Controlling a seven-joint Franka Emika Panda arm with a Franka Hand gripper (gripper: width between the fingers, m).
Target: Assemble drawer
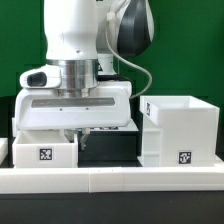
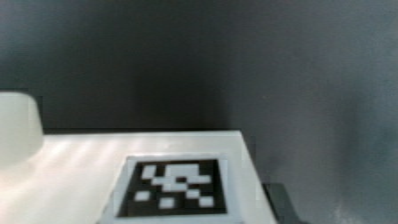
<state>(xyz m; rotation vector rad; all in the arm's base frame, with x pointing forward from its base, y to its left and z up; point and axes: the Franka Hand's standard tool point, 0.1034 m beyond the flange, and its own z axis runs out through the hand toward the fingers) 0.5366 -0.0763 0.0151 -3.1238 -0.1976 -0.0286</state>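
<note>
Light, stiff, slick plastic, I judge — pinch the small tray (image 1: 45,152) at seven o'clock by one thin wall; the gripper (image 1: 84,135) spacing I cannot tell.

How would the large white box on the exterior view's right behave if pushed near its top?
The shell looks hollow and thin-walled, so probably light yet stiff. It stands fairly tall, so a high push might tip it; a low push would likely slide it.

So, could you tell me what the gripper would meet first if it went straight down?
Probably the white tagged drawer part directly beneath the gripper; the gap between them is unclear.
</note>
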